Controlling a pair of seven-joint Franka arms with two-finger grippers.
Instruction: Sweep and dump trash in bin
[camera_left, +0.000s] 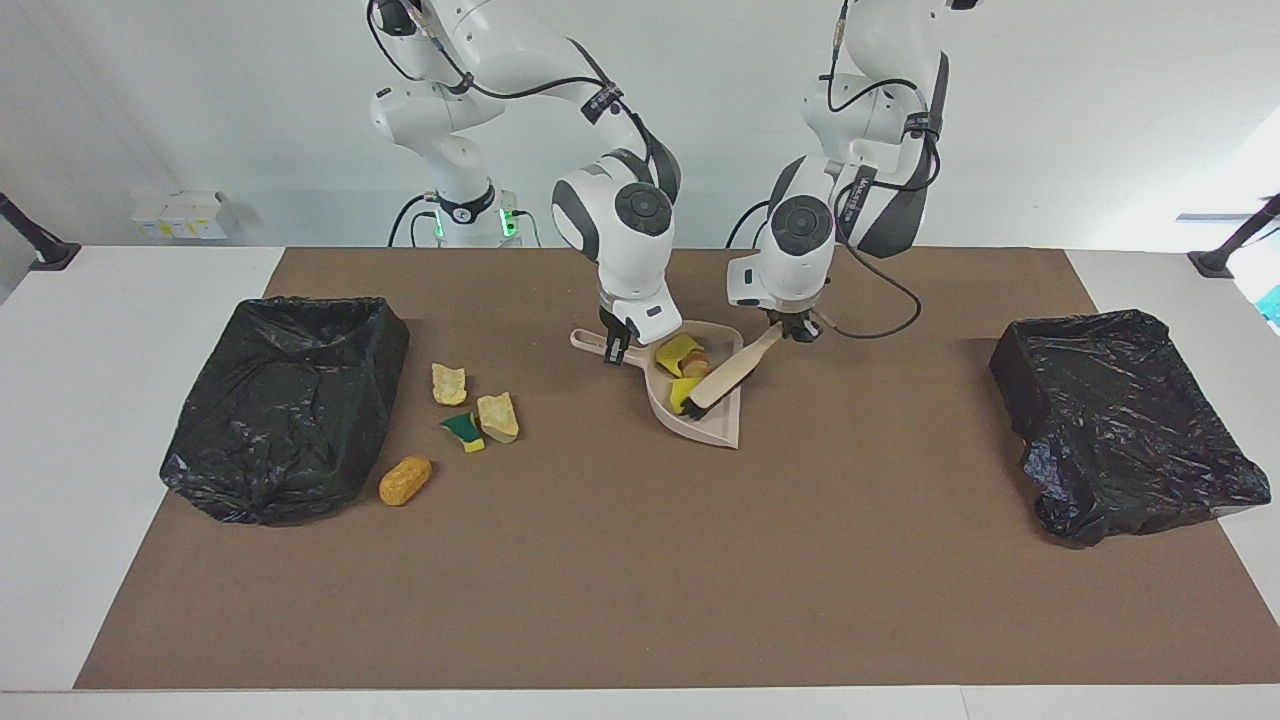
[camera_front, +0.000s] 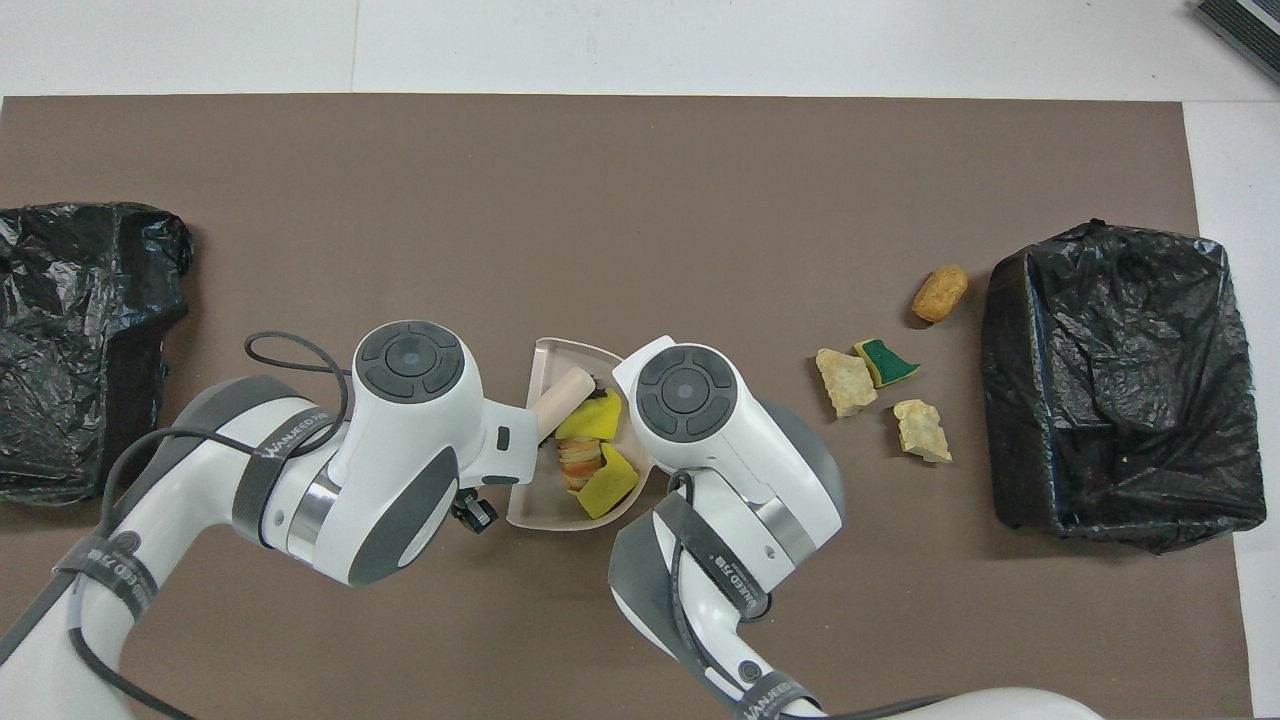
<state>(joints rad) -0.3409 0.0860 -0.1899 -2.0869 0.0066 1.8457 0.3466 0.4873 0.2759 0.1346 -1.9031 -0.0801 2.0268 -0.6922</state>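
Two black-lined bins sit at the table's ends, one (camera_left: 285, 405) at the right arm's end and one (camera_left: 1125, 425) at the left arm's end. The crumpled liners hide whatever may lie inside either.

From above, both wrists cover a good part of the beige dustpan (camera_left: 722, 425), and its handle is lost under the right arm. In the facing view the right gripper (camera_left: 612, 352) is clamped tight on that handle, the pan resting on the brown mat (camera_left: 640, 580) at mid-table. The left gripper (camera_left: 797, 330) is closed on the handle end of a small wooden brush (camera_left: 728, 376), which slants down so its dark bristles sit inside the pan.

In the pan are two yellow sponge bits (camera_front: 600, 485) and a brownish layered scrap (camera_front: 577, 457) between them. One yellow bit lies right against the bristles. The brush partly covers them, so their edges are hard to make out.

Four scraps lie loose on the mat, near the bin at the right arm's end. There are two beige crumbly chunks (camera_left: 497, 415), with a green-and-yellow sponge bit (camera_left: 463, 431) touching one of them. An orange-brown lump (camera_left: 405, 480) lies just beside the bin.
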